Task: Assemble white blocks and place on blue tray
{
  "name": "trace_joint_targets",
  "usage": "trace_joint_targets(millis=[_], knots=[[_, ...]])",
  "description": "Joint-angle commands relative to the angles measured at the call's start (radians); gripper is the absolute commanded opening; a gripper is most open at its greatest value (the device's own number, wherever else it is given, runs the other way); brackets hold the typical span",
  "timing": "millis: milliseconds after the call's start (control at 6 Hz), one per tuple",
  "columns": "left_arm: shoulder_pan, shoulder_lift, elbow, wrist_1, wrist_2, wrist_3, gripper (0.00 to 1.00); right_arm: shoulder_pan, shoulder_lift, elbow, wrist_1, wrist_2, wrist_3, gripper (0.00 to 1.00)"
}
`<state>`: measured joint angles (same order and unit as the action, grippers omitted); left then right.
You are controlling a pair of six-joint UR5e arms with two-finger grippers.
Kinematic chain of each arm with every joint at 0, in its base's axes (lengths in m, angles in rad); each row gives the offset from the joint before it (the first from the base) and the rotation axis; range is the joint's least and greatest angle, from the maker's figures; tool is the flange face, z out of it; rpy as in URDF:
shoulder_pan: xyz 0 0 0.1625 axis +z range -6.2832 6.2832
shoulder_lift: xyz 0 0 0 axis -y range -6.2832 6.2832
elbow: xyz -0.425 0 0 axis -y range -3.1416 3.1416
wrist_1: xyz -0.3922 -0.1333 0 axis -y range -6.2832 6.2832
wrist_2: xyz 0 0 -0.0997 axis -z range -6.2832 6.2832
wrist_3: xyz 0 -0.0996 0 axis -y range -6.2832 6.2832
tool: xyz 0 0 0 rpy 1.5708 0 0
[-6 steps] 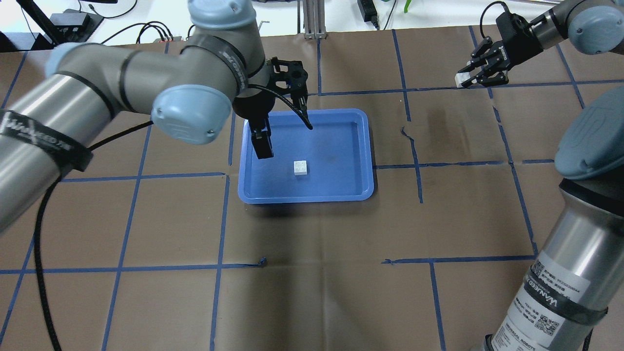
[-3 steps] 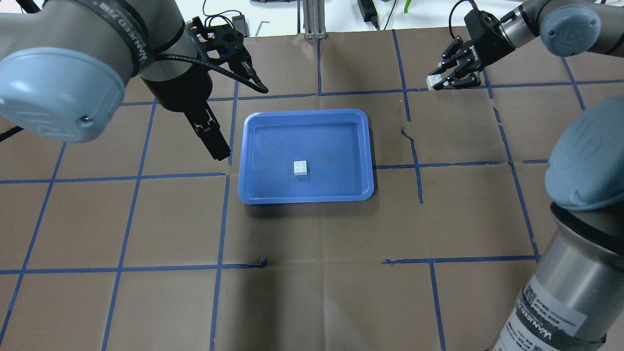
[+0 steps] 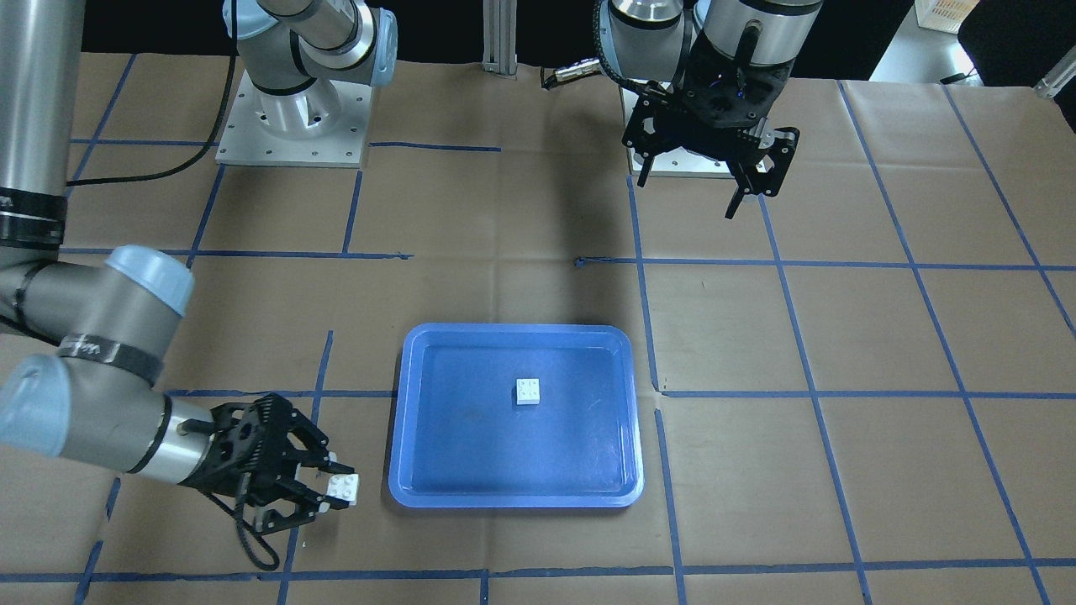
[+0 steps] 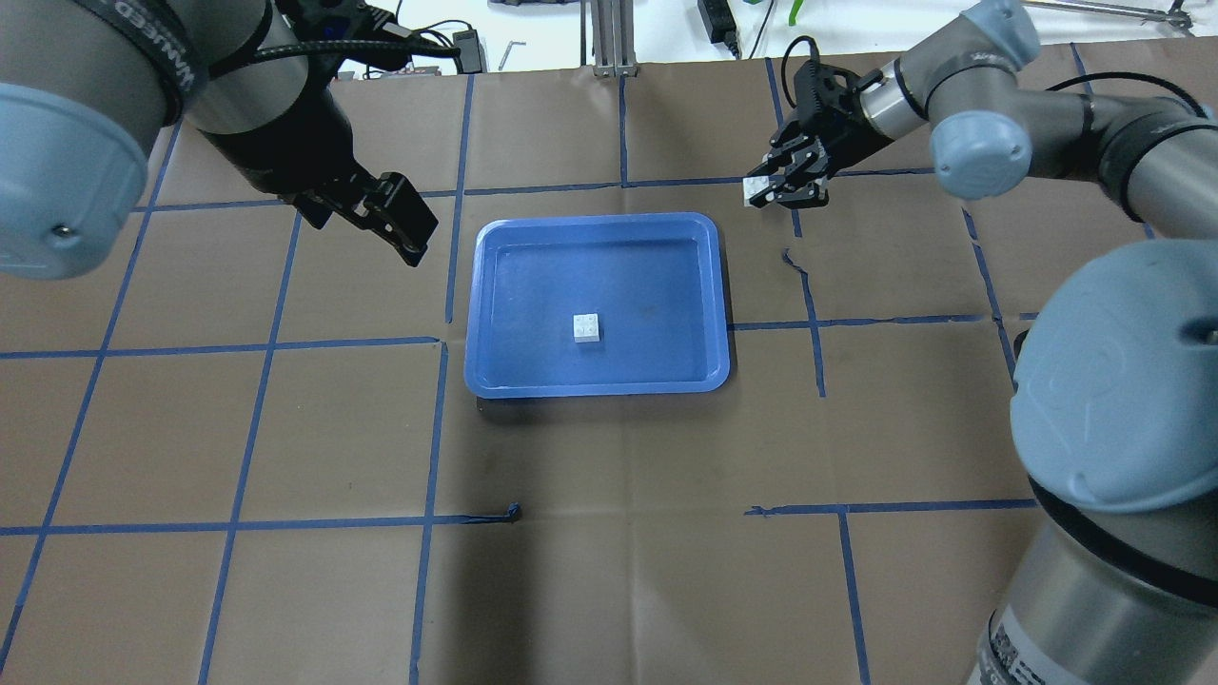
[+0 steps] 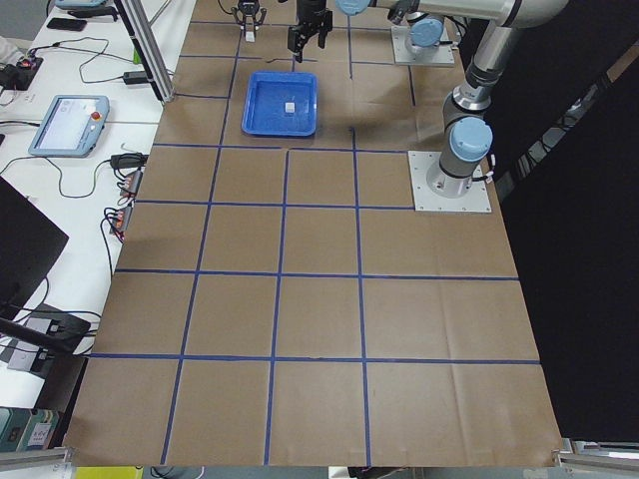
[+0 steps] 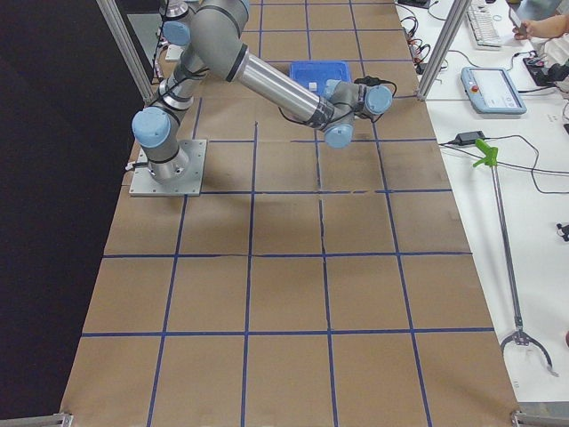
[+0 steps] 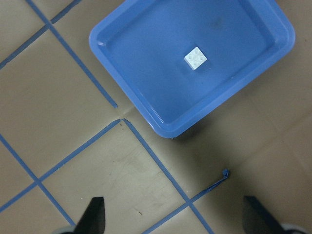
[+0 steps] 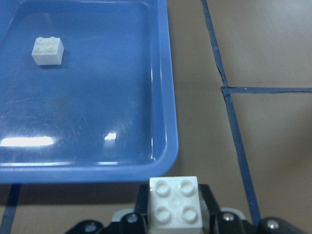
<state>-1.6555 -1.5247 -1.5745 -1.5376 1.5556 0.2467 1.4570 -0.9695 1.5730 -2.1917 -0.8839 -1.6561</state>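
The blue tray (image 4: 657, 276) lies mid-table. One white block (image 4: 587, 327) sits studs-up on its floor, also seen in the front view (image 3: 528, 391) and the left wrist view (image 7: 195, 57). My right gripper (image 4: 767, 191) is shut on the second white block (image 4: 756, 189), held studs-up just outside the tray's far right corner; it shows in the right wrist view (image 8: 175, 202) and the front view (image 3: 344, 487). My left gripper (image 3: 708, 181) is open and empty, raised over the table left of the tray, apart from it.
Brown paper with blue tape lines (image 4: 433, 428) covers the table. Cables and small devices (image 4: 714, 19) lie beyond the far edge. The arms' base plates (image 3: 290, 126) stand on the robot's side.
My left gripper has pulled back from over the tray to its left side. My right gripper has carried its white block leftward, close to the tray's far right corner.
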Motion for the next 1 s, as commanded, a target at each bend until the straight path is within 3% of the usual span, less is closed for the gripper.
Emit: trace_joint_targets(millis=[0,333,667,833], knots=[[0.003,0.009,-0.001,0.013,0.001,-0.145,0.99,0.104,-0.037,0.173,-0.315,0.0,0.259,0.2],[0.003,0.009,-0.001,0.014,-0.002,-0.152,0.99,0.17,-0.058,0.292,-0.501,-0.001,0.399,0.19],[0.005,0.009,0.001,0.014,0.0,-0.152,0.99,0.181,-0.071,0.396,-0.604,0.0,0.406,0.19],[0.006,0.009,0.001,0.014,0.0,-0.152,0.99,0.192,-0.06,0.398,-0.617,0.0,0.406,0.2]])
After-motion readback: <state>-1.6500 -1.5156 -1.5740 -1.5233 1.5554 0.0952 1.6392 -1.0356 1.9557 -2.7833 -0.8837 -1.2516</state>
